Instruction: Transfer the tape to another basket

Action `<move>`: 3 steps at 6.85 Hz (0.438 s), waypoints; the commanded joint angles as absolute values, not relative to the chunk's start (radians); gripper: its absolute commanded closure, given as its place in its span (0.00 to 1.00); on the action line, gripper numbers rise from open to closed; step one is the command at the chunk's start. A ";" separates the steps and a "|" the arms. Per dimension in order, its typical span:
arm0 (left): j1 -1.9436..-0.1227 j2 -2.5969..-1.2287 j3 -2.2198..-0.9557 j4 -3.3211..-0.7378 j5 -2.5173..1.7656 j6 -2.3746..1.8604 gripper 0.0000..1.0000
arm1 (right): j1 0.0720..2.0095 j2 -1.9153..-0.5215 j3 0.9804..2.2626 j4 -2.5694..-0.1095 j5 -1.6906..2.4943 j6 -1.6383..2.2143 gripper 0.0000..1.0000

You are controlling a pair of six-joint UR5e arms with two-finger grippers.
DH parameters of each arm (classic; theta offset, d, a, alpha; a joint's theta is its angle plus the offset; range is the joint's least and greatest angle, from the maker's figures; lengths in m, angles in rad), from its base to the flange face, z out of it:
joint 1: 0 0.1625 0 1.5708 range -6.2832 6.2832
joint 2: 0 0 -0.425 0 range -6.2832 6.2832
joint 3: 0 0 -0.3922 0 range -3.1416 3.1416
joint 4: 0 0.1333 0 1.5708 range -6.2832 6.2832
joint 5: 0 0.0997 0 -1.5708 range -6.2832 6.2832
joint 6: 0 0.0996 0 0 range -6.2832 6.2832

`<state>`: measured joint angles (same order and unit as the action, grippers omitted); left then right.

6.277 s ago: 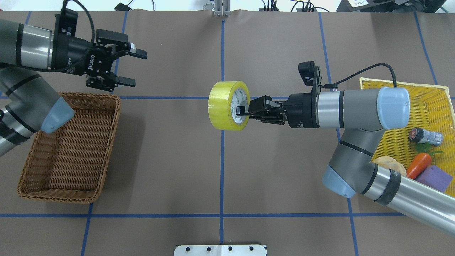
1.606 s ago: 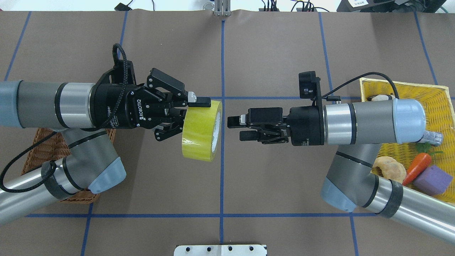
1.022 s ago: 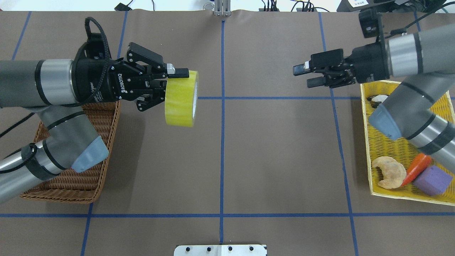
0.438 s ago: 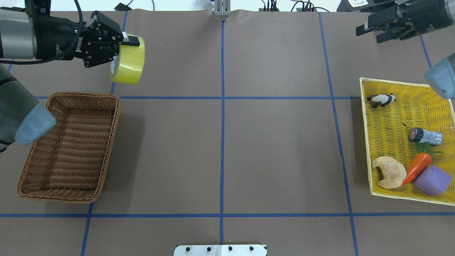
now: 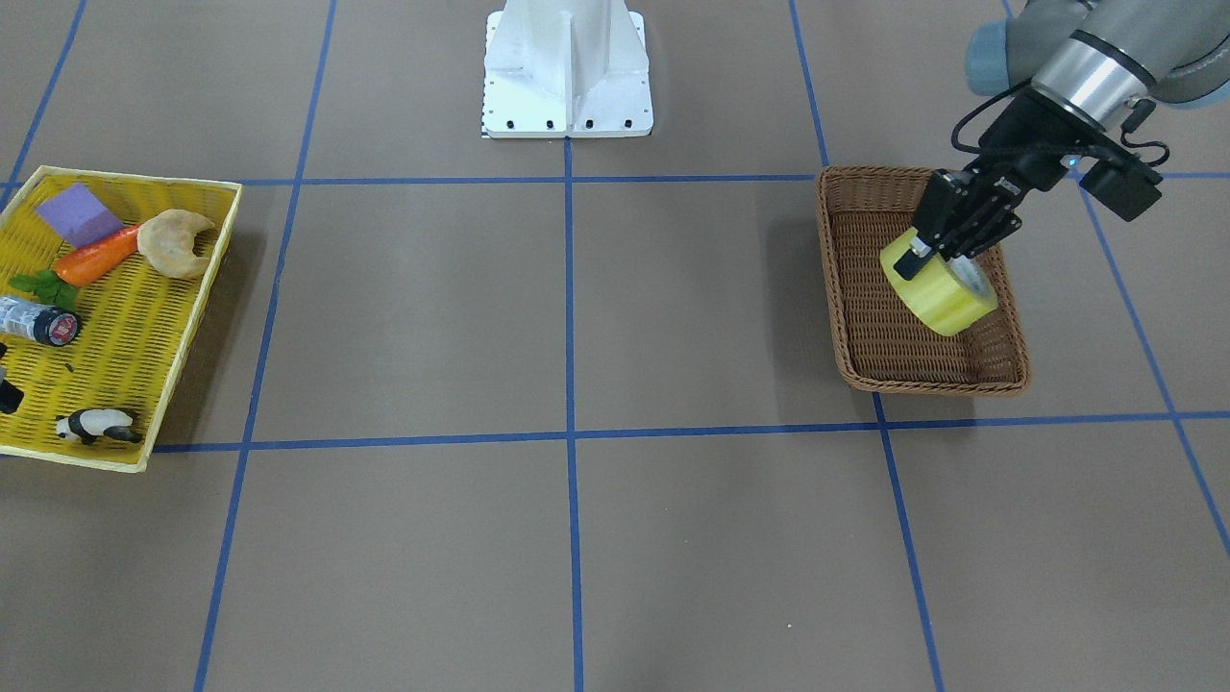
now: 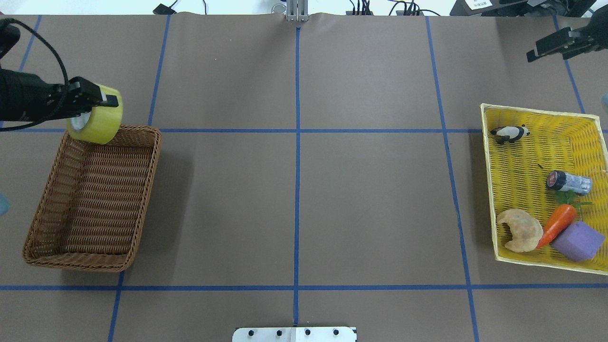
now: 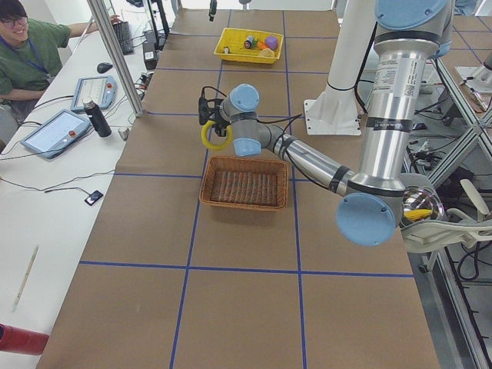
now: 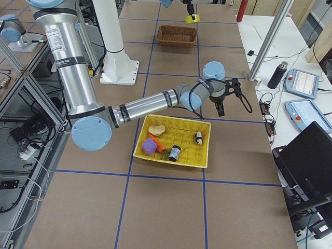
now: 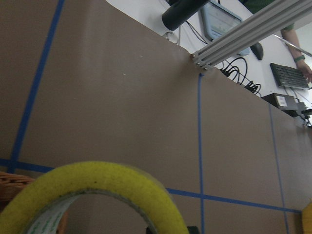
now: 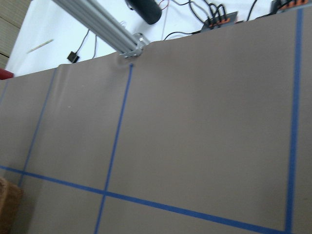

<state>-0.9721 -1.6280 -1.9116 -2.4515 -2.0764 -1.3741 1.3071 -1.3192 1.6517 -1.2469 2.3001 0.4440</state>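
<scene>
My left gripper (image 6: 92, 102) is shut on the rim of the yellow tape roll (image 6: 97, 121), one finger outside and one inside the core. It holds the roll in the air over the far end of the brown wicker basket (image 6: 95, 199). The front view shows the tape (image 5: 944, 293) hanging tilted above the basket (image 5: 865, 298) from the gripper (image 5: 930, 252). The left wrist view shows the roll's rim (image 9: 97, 183) close up. My right gripper (image 6: 546, 50) is open and empty at the far right of the table.
A flat yellow mesh tray (image 6: 494, 190) at the right holds a toy panda (image 6: 509, 133), a small bottle (image 6: 567, 182), a carrot (image 6: 558, 223), a croissant (image 6: 520, 230) and a purple block (image 6: 577, 241). The white post stands at the middle of the table's near edge. An operator (image 7: 31, 54) sits beyond the far edge.
The right gripper handed the tape to the left one, then withdrew to the far right. The left gripper carried the tape left, now over the wicker basket's far end.
</scene>
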 commanded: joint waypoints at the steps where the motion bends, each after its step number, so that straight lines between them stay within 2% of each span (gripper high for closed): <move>1: -0.916 -1.525 -1.917 -2.348 -1.993 -1.221 1.00 | 1.335 -1.322 1.709 -1.615 2.214 0.118 0.00; 3: -0.798 -1.523 -1.917 -2.217 -1.908 -1.212 1.00 | 1.330 -1.324 1.715 -1.791 2.191 -0.009 0.00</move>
<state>-0.8591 -1.5284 -1.9170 -2.2879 -1.9446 -1.2232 1.3297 -1.3212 1.7101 -1.6863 2.2028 0.0686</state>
